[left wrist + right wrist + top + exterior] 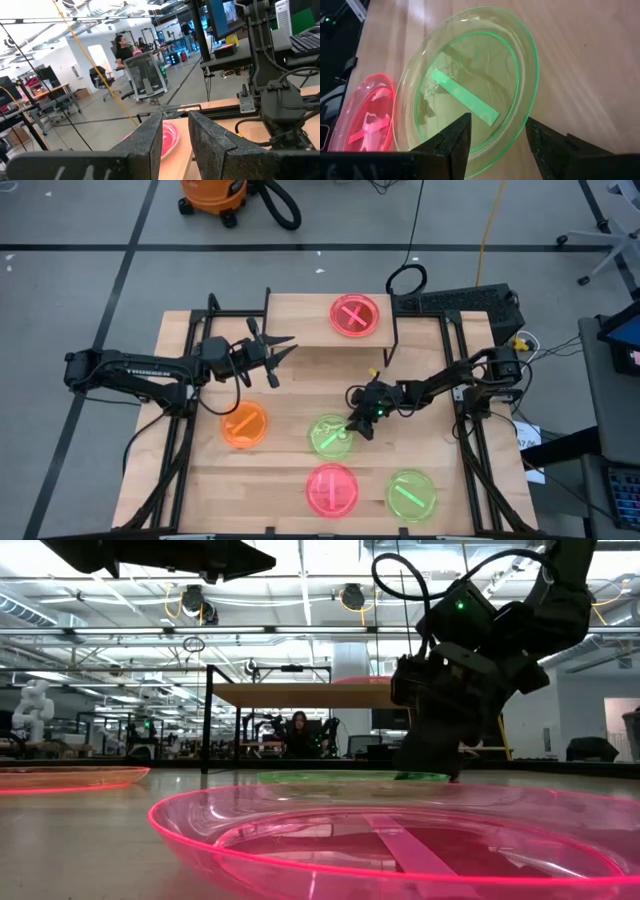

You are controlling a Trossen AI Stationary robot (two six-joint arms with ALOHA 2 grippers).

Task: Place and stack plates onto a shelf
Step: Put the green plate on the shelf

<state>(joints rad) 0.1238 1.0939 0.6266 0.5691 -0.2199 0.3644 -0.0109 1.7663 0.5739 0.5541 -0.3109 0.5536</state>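
The shelf [310,320] stands at the table's far side and carries two stacked pink plates [355,315]. On the tabletop lie a green plate [328,437], an orange plate [243,425], a pink plate [332,488] and a second green plate [411,495]. My right gripper [495,135] is open and tilted down low over the middle green plate [470,85]. One finger is over the plate's inside and the other beyond its rim; no touch shows. My left gripper [275,350] is open and holds nothing. It hovers level beside the shelf's left end.
A black power strip [460,302] and cables lie at the table's far right corner. Black frame rails [180,450] run along both sides of the table. The shelf's thin black legs [208,720] stand behind the middle green plate. Bare wood shows between the plates.
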